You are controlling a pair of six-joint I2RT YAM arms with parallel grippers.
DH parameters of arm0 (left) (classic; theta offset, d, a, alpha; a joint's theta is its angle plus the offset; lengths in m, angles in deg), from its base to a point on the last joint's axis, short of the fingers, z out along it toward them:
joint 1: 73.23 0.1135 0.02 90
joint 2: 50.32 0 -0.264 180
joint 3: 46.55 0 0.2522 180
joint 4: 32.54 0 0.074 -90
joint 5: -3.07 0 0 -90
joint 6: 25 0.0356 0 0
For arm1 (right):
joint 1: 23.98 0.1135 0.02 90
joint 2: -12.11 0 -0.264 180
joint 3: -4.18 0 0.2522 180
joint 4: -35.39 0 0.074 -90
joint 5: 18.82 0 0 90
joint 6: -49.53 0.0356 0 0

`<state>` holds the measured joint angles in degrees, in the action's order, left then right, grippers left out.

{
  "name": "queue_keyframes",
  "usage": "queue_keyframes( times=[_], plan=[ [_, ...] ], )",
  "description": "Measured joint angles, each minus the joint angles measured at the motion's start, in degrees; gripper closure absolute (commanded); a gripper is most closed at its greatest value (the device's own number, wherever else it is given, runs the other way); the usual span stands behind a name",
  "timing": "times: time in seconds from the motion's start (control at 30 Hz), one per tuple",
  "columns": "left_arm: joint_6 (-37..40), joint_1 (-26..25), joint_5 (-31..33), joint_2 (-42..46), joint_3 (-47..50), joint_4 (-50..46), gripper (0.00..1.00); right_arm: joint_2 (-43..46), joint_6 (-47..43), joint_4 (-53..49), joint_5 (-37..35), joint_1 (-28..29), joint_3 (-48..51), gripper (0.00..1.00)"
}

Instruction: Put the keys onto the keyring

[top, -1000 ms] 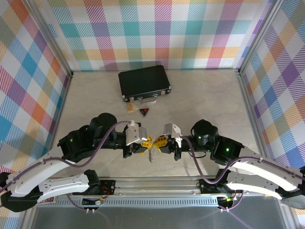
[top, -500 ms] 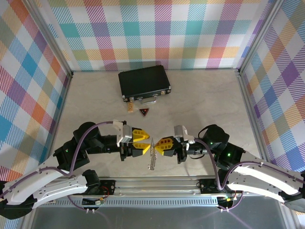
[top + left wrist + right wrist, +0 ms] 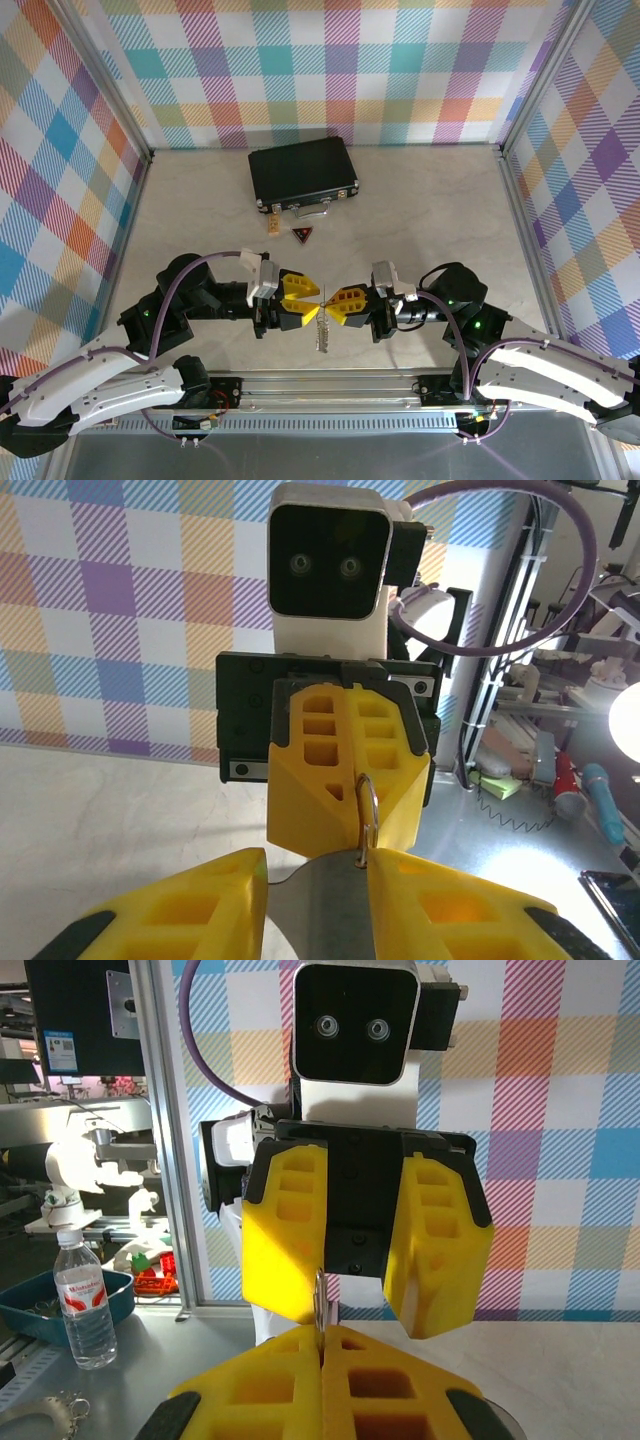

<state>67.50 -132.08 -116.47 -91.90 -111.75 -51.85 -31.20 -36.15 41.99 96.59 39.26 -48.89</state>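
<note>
Top of keyring (image 3: 320, 335) hidden between fingers (image 3: 350, 301)

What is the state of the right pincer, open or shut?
Shut. The right pincer has its yellow fingers pressed together on the keyring, with no gap between them.

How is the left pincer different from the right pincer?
The left pincer has its yellow fingers spread apart; the right pincer has them pressed together. The right pincer pinches the keyring, which dangles below; the left pincer's fingers are not closed on it. Both are yellow and point at each other, tips nearly meeting.
</note>
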Motion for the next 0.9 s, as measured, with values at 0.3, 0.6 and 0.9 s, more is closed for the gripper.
queue_keyframes(
  times=[0.3, 0.6, 0.9],
  plan=[
    [-0.5, 0.0, -1.6, -1.1, 0.0, 1.7, 0.72, 0.0, 0.0, 0.6, -0.3, 0.1, 0.3, 1.00],
    [-1.7, 0.0, -2.0, -1.9, 0.0, 2.6, 0.83, 0.0, 0.0, 0.6, -0.9, 0.1, 1.1, 1.00],
    [-1.6, 0.0, -2.4, -1.9, 0.0, 2.7, 0.82, 0.0, 0.0, 1.4, -1.3, 0.1, 2.1, 1.00]
  ],
)
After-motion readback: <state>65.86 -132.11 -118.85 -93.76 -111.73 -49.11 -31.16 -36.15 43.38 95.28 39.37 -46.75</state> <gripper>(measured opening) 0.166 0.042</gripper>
